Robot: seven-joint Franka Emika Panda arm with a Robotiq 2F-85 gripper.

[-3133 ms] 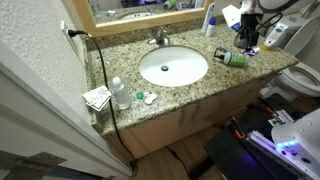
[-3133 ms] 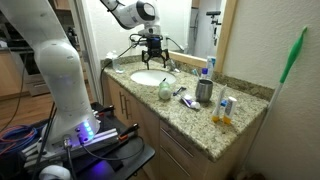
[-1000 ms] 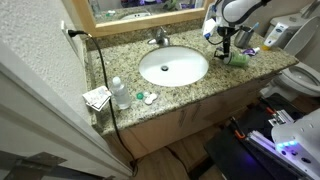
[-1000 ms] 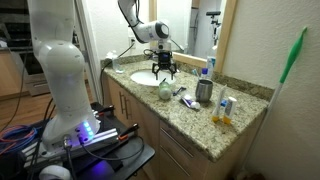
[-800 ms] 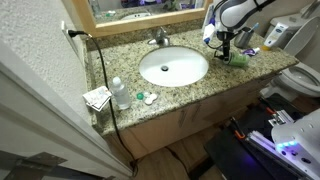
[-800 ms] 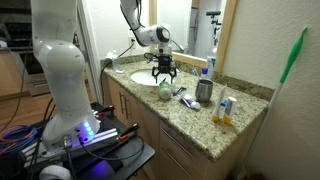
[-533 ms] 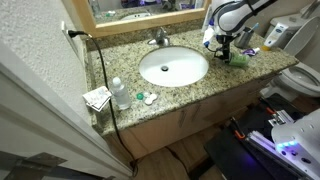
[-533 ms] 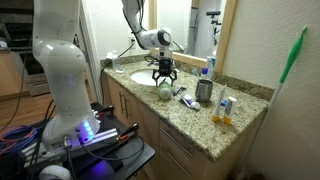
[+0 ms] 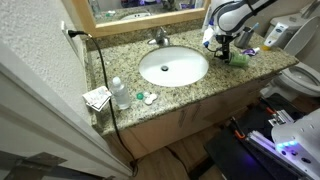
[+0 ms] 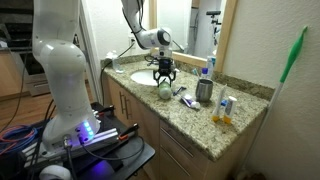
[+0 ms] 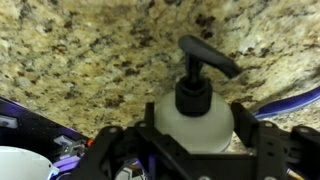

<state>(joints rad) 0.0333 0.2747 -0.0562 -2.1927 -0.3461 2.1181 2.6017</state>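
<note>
Gripper [image 11: 190, 145] at a pump bottle [image 11: 192, 112]
Jaws straddle its pale body (black pump head beyond the fingertips); whether they pinch it cannot be told.

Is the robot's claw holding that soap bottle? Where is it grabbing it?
The gripper has a finger on each side of the soap bottle, at its white body just under the black pump. Whether it squeezes yet cannot be told.

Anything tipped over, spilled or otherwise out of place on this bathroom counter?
The pump bottle lies on its side on the granite counter beside the sink rather than standing upright. The gripper is down over it, jaws on either side. No spill shows around it.
</note>
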